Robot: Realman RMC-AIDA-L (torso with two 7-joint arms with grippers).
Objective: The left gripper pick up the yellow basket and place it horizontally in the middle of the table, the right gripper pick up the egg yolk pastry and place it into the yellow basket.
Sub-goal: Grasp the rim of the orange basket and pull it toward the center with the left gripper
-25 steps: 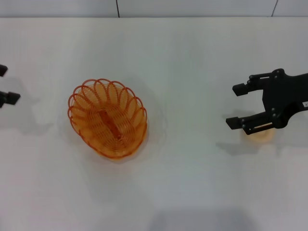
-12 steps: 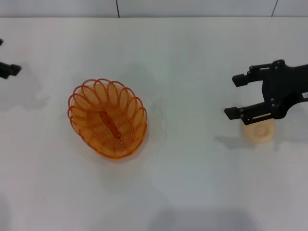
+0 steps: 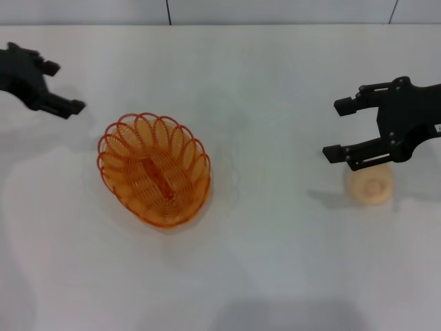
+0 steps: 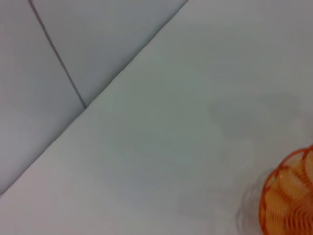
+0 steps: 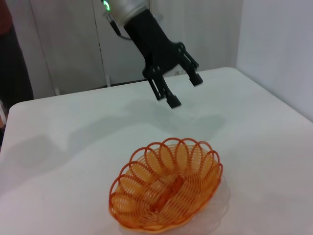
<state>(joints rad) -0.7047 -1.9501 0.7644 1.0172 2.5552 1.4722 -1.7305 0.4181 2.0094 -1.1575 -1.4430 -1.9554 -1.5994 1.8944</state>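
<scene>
The yellow basket (image 3: 155, 169) stands upright on the white table (image 3: 275, 262), left of centre and empty. It also shows in the right wrist view (image 5: 166, 188), and its rim shows in the left wrist view (image 4: 288, 200). My left gripper (image 3: 63, 86) is open and empty, hovering beyond the basket to its far left; the right wrist view shows it (image 5: 185, 92) above the table behind the basket. My right gripper (image 3: 336, 129) is open and empty at the right. The egg yolk pastry (image 3: 370, 185) lies on the table just on the near side of its lower finger, apart from it.
The table's far edge meets a grey panelled wall (image 3: 207, 10). In the right wrist view, the table's right edge (image 5: 274, 98) runs beside a white wall.
My left gripper has come in from the left edge and now hovers at the far left, beyond the basket. My right gripper has drawn back slightly, uncovering more of the pastry.
</scene>
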